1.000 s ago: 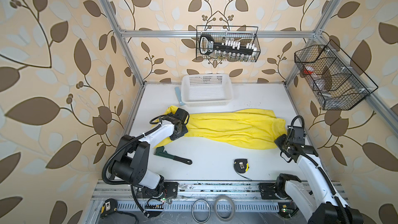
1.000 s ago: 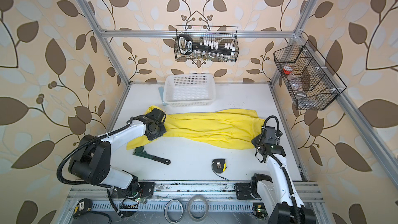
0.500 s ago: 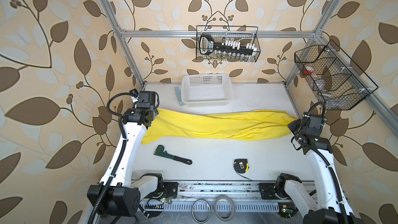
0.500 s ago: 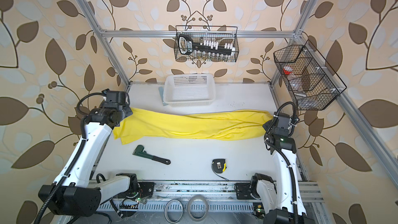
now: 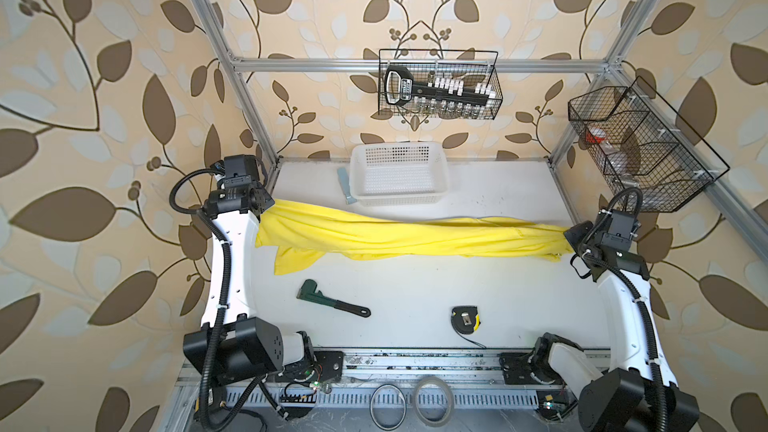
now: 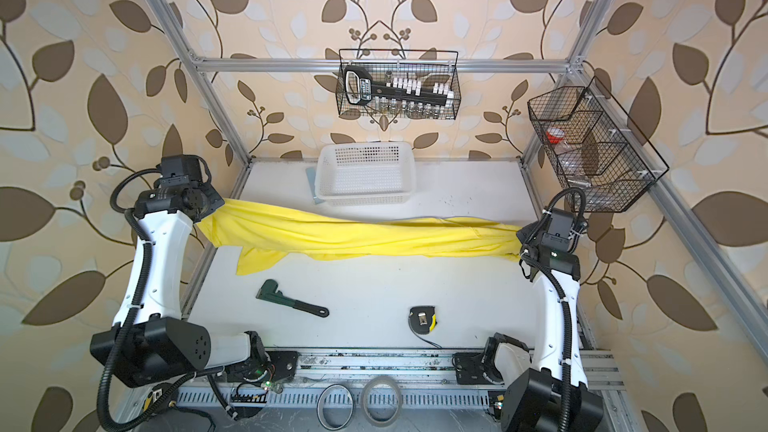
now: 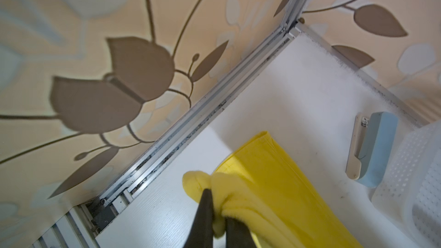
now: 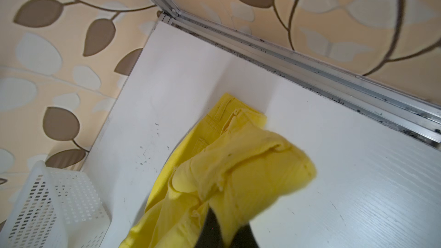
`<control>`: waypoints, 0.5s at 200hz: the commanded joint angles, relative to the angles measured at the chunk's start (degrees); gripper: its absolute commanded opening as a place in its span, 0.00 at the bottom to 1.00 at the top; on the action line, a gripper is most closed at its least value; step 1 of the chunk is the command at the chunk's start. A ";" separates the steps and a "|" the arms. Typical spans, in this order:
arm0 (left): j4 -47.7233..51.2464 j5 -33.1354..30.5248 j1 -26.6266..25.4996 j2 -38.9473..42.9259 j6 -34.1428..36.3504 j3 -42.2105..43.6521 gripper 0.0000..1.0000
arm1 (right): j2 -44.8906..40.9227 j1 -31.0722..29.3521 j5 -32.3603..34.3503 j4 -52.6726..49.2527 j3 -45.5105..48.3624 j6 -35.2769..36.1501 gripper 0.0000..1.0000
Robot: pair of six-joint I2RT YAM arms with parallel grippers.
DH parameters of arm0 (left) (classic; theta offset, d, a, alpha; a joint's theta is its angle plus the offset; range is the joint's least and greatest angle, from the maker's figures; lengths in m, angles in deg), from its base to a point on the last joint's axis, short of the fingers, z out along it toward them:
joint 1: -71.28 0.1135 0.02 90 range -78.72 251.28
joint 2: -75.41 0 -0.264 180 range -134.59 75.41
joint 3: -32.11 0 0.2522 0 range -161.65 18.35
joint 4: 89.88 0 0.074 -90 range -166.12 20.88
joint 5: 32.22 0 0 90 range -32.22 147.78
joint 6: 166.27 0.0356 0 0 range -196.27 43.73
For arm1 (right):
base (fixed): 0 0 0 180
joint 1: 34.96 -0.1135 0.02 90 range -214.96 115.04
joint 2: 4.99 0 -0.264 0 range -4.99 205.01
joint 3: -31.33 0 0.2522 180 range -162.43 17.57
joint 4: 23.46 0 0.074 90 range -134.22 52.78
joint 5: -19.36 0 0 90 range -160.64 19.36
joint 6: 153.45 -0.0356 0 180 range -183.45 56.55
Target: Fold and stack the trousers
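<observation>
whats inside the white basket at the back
Only its perforated floor shows; the white basket holds nothing. The trousers hang in front of it, covering none of its inside.

Leaf-patterned wallpaper (image 5: pixel 104 118), aluminium frame (image 5: pixel 332 65), white tabletop (image 5: pixel 415 284)

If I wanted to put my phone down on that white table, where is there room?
Roomiest: back right of the table, between the white basket and the side rail. Also in front, between the tape measure and the right arm. Crowded: the trousers stretch across the middle from left gripper to right gripper, with the wrench just in front.
</observation>
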State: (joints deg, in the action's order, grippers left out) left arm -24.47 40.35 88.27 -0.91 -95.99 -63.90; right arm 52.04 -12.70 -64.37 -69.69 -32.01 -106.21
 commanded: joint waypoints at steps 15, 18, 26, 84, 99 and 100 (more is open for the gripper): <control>-0.22 8.20 0.94 -3.55 0.63 4.47 0.01 | 0.09 -3.74 1.22 3.09 3.06 0.63 0.00; -0.35 8.41 0.94 -3.83 0.51 5.10 0.01 | 0.11 -3.97 1.35 3.11 3.43 0.59 0.00; -1.16 9.73 0.94 -4.38 0.41 6.75 0.03 | 0.13 -4.08 1.40 3.05 4.50 0.45 0.00; -2.60 12.70 0.53 -6.77 0.93 10.29 0.20 | -6.79 -4.68 5.33 -2.62 14.58 -3.16 0.00; -2.74 13.38 0.01 -5.13 0.74 10.82 0.29 | -10.61 -4.90 9.59 -7.26 16.48 -5.68 0.00; -2.77 13.43 -0.01 -4.84 0.70 10.90 0.30 | -10.61 -4.90 9.59 -7.26 16.48 -5.68 0.00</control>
State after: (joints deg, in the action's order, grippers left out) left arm -26.28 51.80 88.23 -8.97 -95.75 -53.13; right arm 46.23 -17.09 -61.51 -70.87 -17.34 -108.23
